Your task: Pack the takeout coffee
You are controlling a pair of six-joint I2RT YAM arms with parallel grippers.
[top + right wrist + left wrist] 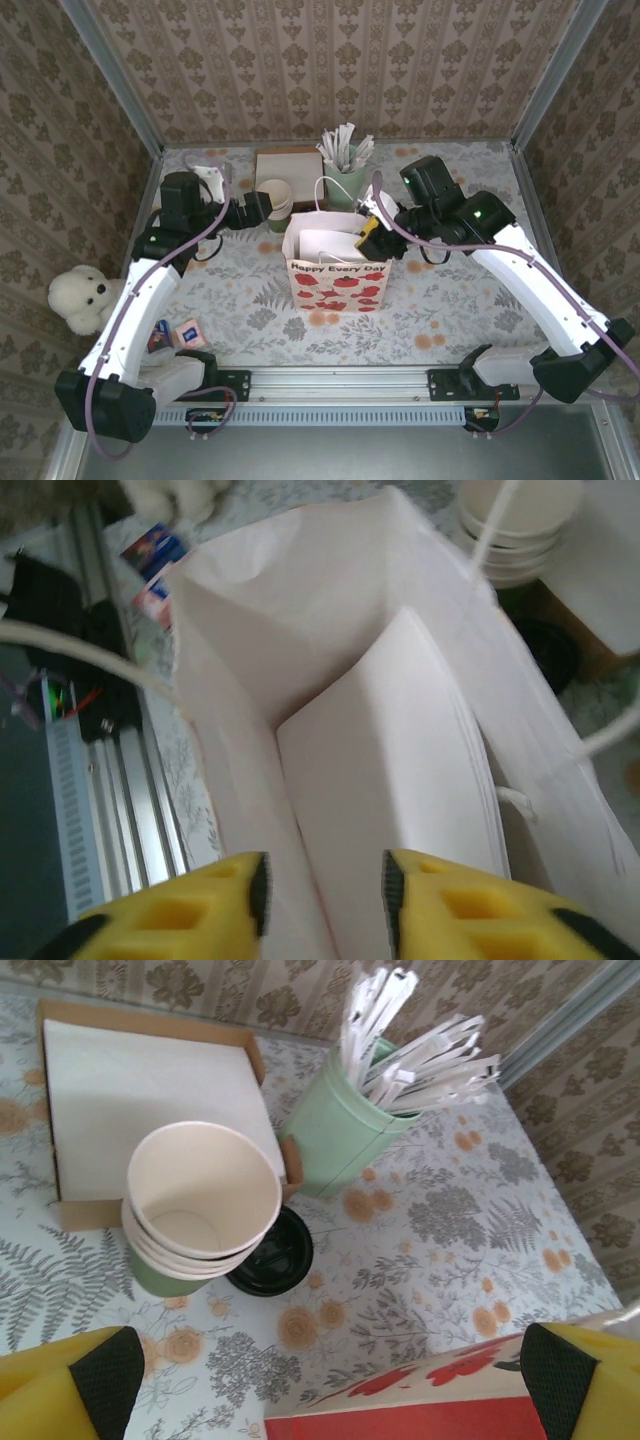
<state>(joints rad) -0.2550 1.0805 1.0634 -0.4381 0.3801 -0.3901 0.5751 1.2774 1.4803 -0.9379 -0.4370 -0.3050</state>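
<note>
A "Happy Every Day" paper bag (pixel 338 280) with red poppies stands open mid-table. My right gripper (pixel 372 232) hangs over its right rim. In the right wrist view its jaws (pixel 325 880) are apart with nothing between them, above a white folded stack (pixel 400 760) standing inside the bag (pixel 230 630). My left gripper (pixel 255 212) is open just left of the bag, its pads (pixel 105 1370) wide apart. Beside a stack of lidless green cups (pixel 200 1195) lies a round black lid (pixel 270 1255). No cup shows under it, so I cannot tell whether it tops the takeout coffee.
A pale mint cup (pixel 340 1130) of wrapped straws and a cardboard tray of white napkins (pixel 130 1070) stand at the back. A white teddy bear (pixel 82 297) and small packets (pixel 175 335) lie at the front left. Metal frame posts edge the table.
</note>
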